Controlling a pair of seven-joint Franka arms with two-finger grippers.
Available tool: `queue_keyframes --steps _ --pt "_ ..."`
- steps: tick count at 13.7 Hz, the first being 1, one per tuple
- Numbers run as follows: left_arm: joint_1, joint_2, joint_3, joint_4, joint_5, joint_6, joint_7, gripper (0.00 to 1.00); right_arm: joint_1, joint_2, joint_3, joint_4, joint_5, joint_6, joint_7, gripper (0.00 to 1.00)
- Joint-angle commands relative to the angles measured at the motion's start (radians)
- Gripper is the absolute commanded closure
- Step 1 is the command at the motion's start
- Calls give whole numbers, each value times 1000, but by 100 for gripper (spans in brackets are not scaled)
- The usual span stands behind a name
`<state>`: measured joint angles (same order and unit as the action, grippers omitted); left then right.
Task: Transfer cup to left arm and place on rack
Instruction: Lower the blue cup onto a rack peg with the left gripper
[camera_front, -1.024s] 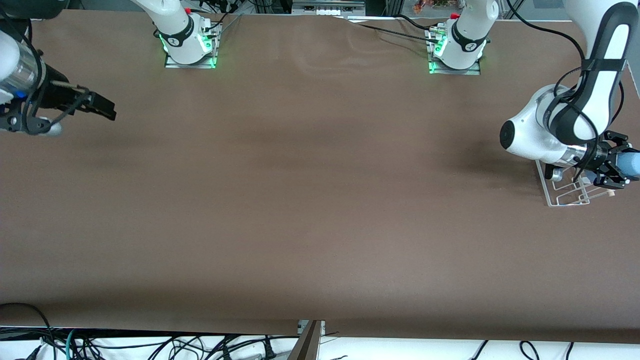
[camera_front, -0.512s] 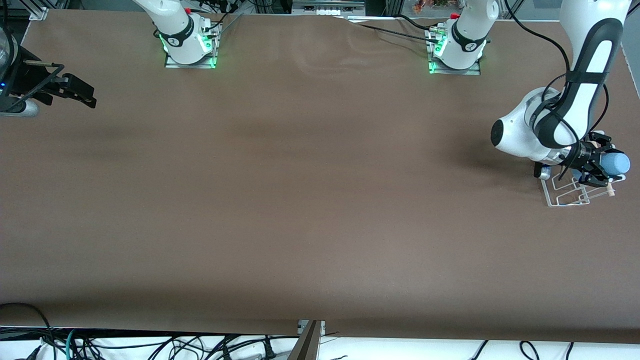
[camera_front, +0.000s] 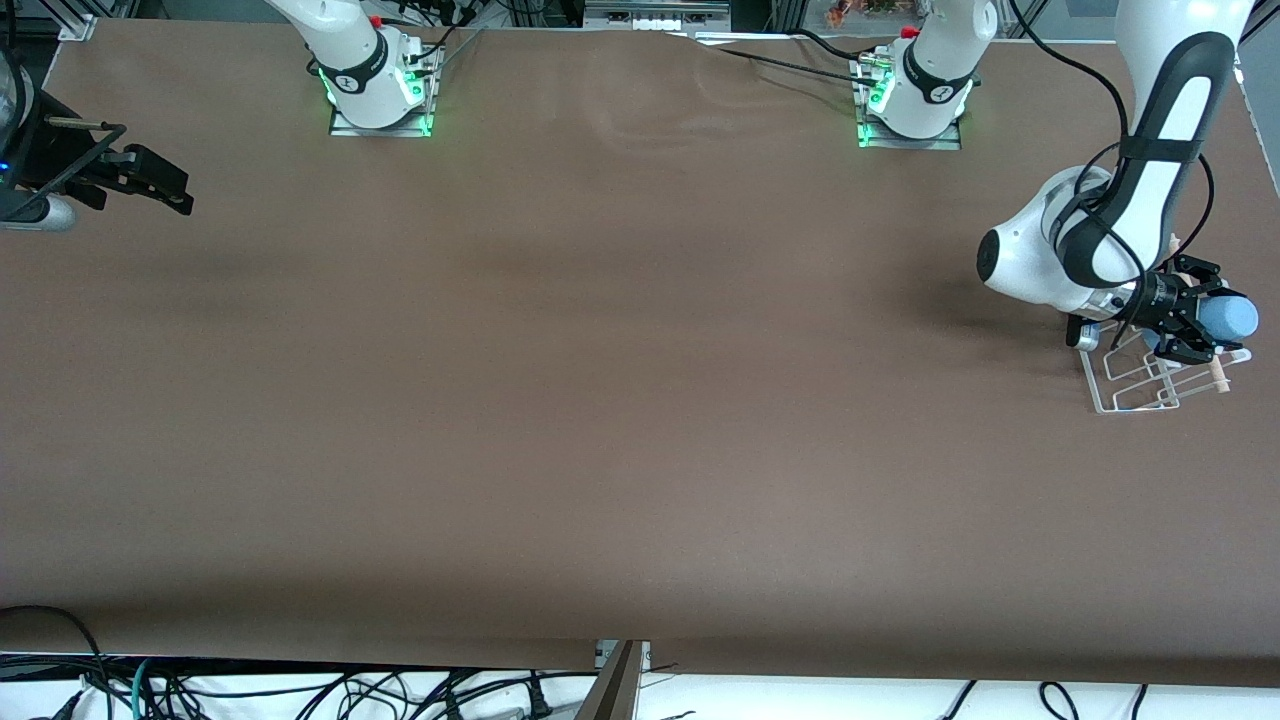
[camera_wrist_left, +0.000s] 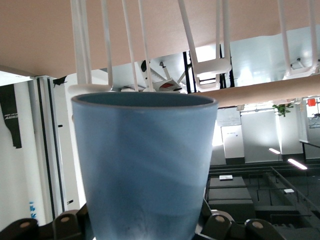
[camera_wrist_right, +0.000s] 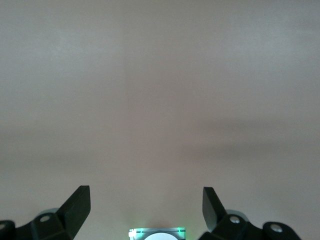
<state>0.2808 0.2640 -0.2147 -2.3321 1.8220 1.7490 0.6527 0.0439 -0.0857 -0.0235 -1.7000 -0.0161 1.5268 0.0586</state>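
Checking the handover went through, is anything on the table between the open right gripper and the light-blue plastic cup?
Nothing: the front view shows bare brown table from right gripper to cup.

White arms (camera_front: 1040, 262), dark grey joints, black claws, green-lit bases (camera_front: 380, 95).

The cup (camera_front: 1228, 318) is showing a plain light blue, matte and unpatterned, with a slightly darker rim in the left wrist view (camera_wrist_left: 144, 165); the fingers (camera_front: 1186, 352) clamped on it are showing black; the rack (camera_front: 1130, 385) just under those fingers is showing white wire, its one rod (camera_front: 1213, 371) a pale wood tone; the table (camera_front: 620, 400) is showing an even matte brown; the left arm (camera_front: 1150, 170) is showing white with dark grey bands; the right gripper (camera_front: 160, 186) is showing black, its spread fingers (camera_wrist_right: 76, 206) dark against the brown; both bases are glowing green (camera_front: 378, 110).
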Motion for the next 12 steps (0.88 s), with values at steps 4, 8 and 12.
queue_keyframes --steps 4,8,12 --pt "14 6 -6 -44 48 -17 -85 100 -15 -6 23 26 28 -31 -10 1" --pt "14 56 -6 -43 43 -20 -145 100 -26 61 16 83 27 -31 -13 1" --pt "14 63 -12 -41 20 -22 -147 100 -16 89 22 108 24 -16 -28 1"
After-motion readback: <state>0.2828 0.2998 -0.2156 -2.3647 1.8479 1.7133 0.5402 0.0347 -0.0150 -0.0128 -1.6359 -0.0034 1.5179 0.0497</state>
